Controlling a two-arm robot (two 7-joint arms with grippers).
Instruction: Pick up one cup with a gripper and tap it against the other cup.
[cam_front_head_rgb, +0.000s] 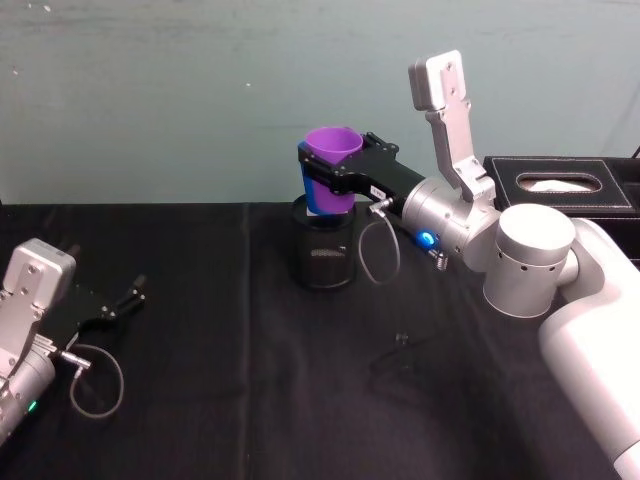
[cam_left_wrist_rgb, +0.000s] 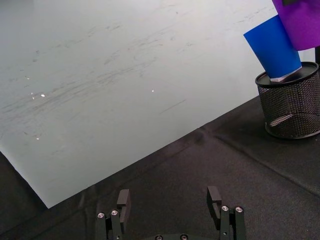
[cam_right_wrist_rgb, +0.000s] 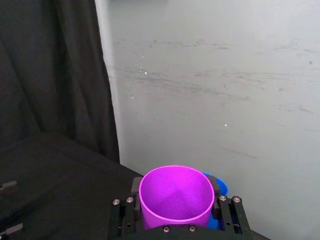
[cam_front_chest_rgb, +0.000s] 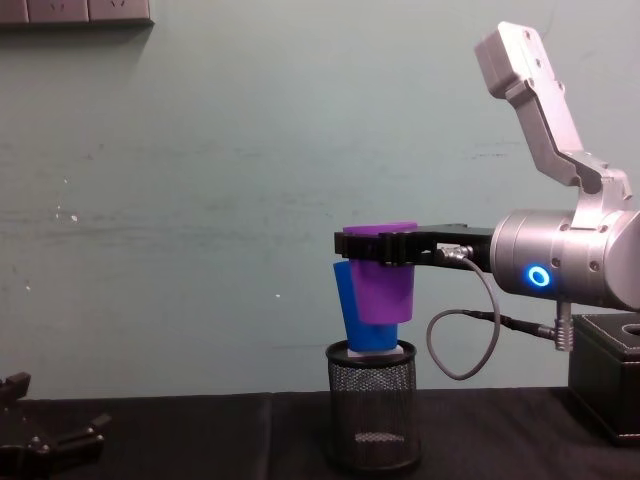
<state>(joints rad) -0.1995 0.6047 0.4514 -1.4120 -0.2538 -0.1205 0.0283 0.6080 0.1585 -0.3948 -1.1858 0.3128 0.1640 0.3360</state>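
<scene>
My right gripper (cam_front_head_rgb: 335, 175) is shut on the purple cup (cam_front_head_rgb: 333, 145) and holds it upright in the air at the back of the table. The blue cup (cam_front_head_rgb: 318, 205) stands tilted in the mouth of a black mesh pen holder (cam_front_head_rgb: 322, 255), just beneath and behind the purple cup. In the chest view the purple cup (cam_front_chest_rgb: 380, 290) overlaps the blue cup (cam_front_chest_rgb: 350, 310), their sides appearing to touch. The right wrist view looks down into the purple cup (cam_right_wrist_rgb: 176, 195), with the blue cup's rim (cam_right_wrist_rgb: 222, 186) peeking out beside it. My left gripper (cam_front_head_rgb: 125, 300) rests open, low at the table's left.
A black tissue box (cam_front_head_rgb: 560, 185) stands at the back right, behind my right arm. A grey cable loops under the right wrist. The black cloth table (cam_front_head_rgb: 250, 400) ends at a pale wall close behind the pen holder.
</scene>
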